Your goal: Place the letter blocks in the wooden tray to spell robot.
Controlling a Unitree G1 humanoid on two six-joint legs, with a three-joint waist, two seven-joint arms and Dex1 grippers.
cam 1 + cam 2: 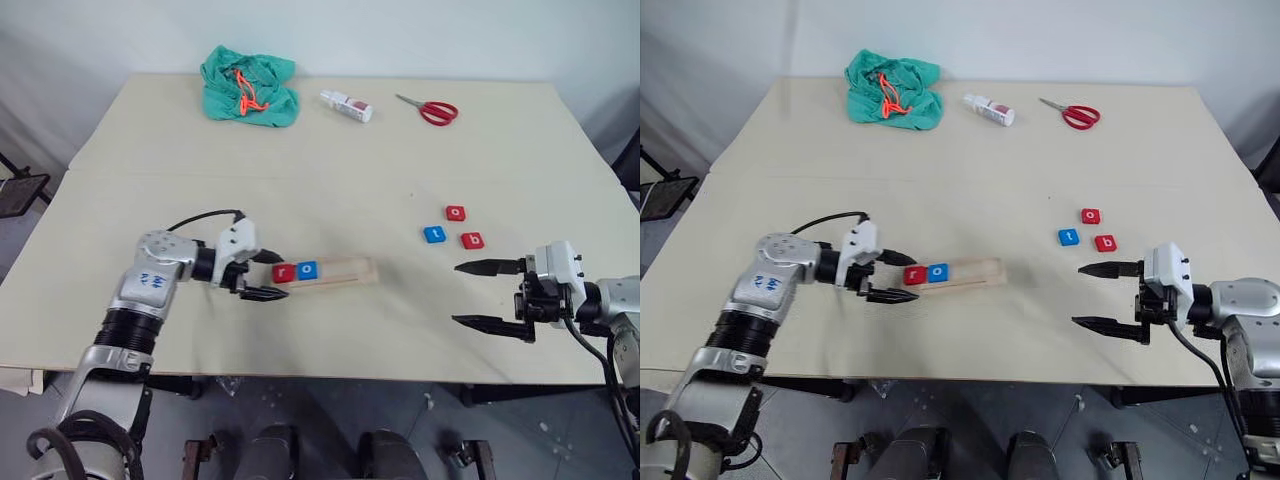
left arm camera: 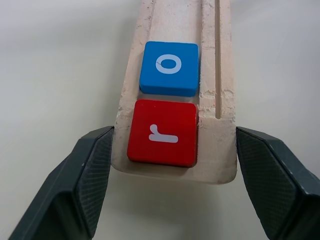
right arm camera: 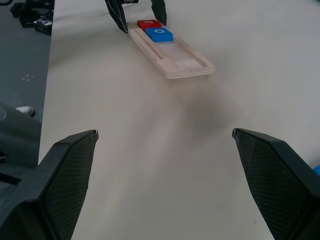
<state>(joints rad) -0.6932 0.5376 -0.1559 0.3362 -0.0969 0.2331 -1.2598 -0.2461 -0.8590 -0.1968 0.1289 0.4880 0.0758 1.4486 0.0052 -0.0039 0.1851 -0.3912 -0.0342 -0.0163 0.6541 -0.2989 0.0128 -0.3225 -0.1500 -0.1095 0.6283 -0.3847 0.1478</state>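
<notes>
Left wrist view is showing the left gripper (image 2: 172,175) closed on the near end of the wooden tray (image 2: 220,75), one finger on each side of it, clamping the wood. Right between those fingers the red "r" block (image 2: 162,132) is lying in the slot, with the blue "o" block (image 2: 169,67) snug behind it, so the first two letters are already looking done.

Moving out across the table (image 1: 330,170), the rest of the tray is sitting bare. The remaining three tiles are waiting well off to the robot's right: a red "o" (image 1: 455,212), a blue "t" (image 1: 434,234) and a red "b" (image 1: 472,240), clustered together. The right gripper (image 1: 490,295) is hovering near them, jaws spread wide and carrying nothing.

I'd say we're looking at two down, three to go, with "b" up next.
</notes>
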